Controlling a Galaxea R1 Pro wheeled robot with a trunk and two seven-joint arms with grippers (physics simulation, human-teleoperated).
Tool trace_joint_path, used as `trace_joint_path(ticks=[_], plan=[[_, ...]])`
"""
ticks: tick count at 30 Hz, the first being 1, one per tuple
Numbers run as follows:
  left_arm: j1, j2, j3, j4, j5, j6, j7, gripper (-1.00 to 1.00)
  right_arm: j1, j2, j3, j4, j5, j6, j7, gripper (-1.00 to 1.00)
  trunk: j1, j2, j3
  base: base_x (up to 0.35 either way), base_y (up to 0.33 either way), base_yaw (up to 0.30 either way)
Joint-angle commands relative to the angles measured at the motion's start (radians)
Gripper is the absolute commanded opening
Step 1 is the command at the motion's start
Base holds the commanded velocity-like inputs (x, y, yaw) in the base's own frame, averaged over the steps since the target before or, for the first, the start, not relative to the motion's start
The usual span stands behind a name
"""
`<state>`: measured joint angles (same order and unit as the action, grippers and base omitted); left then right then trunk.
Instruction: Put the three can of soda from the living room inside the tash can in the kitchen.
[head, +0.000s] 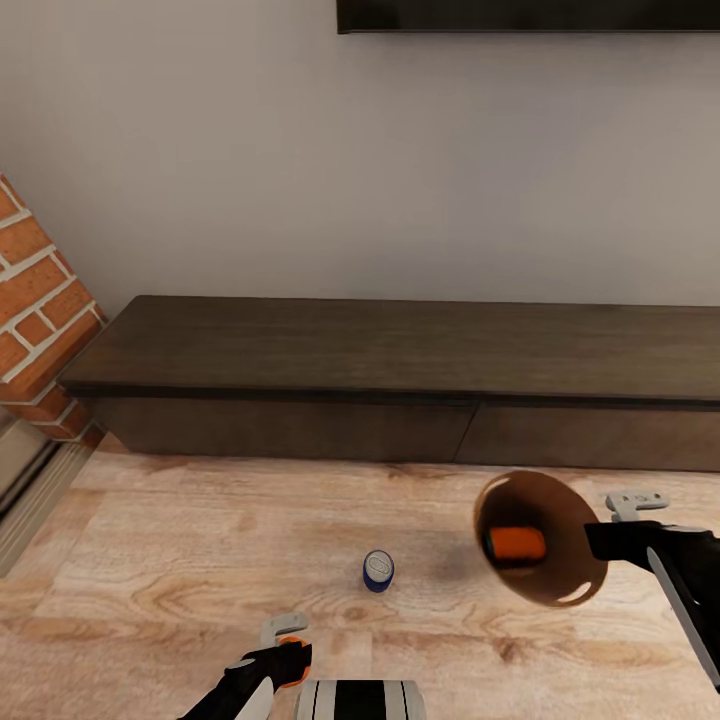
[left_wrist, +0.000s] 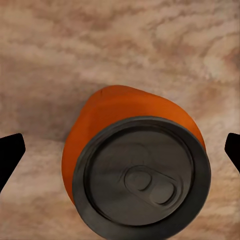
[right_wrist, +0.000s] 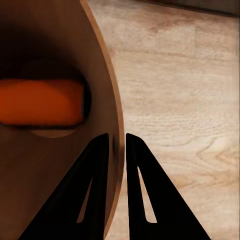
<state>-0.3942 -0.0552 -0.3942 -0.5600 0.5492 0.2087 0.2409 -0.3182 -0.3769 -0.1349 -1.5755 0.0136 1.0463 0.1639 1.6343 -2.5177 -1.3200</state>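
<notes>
The floor (head: 200, 560) is pale grained wood with a soft sheen, the long low cabinet (head: 400, 350) matt dark wood, the fireplace (head: 35, 310) rough red brick, and the orange soda can (left_wrist: 120, 115) smooth with a dull grey metal top.

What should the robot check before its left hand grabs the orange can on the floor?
1. Left gripper open wide enough: ok, its fingertips stand apart on either side of the orange soda can with the grey top.
2. Can upright on the light wood floor: ok.
3. Can between the jaws: ok.
4. Right gripper pinching the rim of the round bin with the tan-brown inside: ok.
5. Another orange can lying inside the bin: ok.
6. Small blue can knocked over: not ok, it stands upright on the floor.
</notes>
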Motion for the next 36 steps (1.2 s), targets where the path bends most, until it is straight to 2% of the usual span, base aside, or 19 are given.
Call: trace_joint_path(ticks=[1,4,11,36], plan=[[0.000,0.000,0.000,0.000,0.000,0.000,0.000,1.00,0.002,0.000,-0.003,-0.002,-0.017,0.001,0.007,-1.00,0.000,0.000,0.000,0.000,0.000,0.000],[0.000,0.000,0.000,0.000,0.000,0.000,0.000,1.00,0.008,0.001,-0.008,-0.004,-0.016,0.001,0.010,-1.00,0.000,0.000,0.000,0.000,0.000,0.000],[0.000,0.000,-0.001,0.000,0.000,0.000,0.000,1.00,0.019,0.002,-0.061,-0.006,-0.017,0.001,0.028,-1.00,0.000,0.000,0.000,0.000,0.000,0.000],[0.000,-0.009,-0.002,0.002,-0.003,0.000,0.000,1.00,0.021,0.002,-0.069,-0.006,-0.017,0.001,0.057,-1.00,0.000,0.000,0.000,0.000,0.000,0.000]])
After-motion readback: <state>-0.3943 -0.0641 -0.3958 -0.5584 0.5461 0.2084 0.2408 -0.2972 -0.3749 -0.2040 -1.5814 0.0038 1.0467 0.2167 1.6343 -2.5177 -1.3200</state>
